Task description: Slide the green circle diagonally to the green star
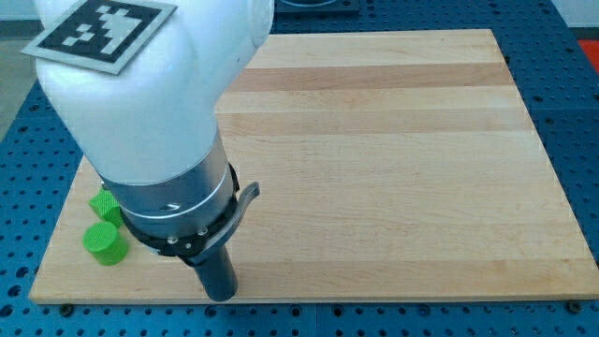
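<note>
A: Two green blocks at the board's [393, 140] bottom-left: circle [105, 242], and another [104, 205] touching above it, shape half hidden by the arm [150, 103].

B: My tip [221, 294] sits well right of the circle, near the bottom edge. No jaws, just a rod.

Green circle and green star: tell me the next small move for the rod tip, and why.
Probably ease my tip toward the view's left, to the green circle. The tip stands to the circle's right near the board's bottom edge, apart from it, while the green star, partly hidden by the arm, sits just above the circle.
</note>
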{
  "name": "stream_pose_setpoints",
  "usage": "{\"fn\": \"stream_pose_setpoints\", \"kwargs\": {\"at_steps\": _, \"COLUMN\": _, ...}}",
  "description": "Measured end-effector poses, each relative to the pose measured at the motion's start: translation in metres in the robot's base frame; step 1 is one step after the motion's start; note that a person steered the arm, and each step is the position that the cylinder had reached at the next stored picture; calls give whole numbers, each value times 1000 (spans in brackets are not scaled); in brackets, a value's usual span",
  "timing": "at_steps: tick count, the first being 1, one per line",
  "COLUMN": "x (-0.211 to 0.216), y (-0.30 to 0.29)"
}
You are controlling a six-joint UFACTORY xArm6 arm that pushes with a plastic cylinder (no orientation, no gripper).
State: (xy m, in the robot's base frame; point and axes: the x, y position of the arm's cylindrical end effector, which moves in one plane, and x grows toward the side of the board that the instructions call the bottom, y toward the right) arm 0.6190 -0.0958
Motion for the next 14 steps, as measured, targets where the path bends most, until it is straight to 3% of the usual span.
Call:
{"fn": "stream_pose_setpoints", "kwargs": {"at_steps": 5, "x": -3, "y": -205}}
{"fn": "stream_pose_setpoints", "kwargs": {"at_steps": 9, "x": -34, "y": -179}}
{"fn": "stream_pose_setpoints", "kwargs": {"at_steps": 14, "x": -62, "y": -98}}
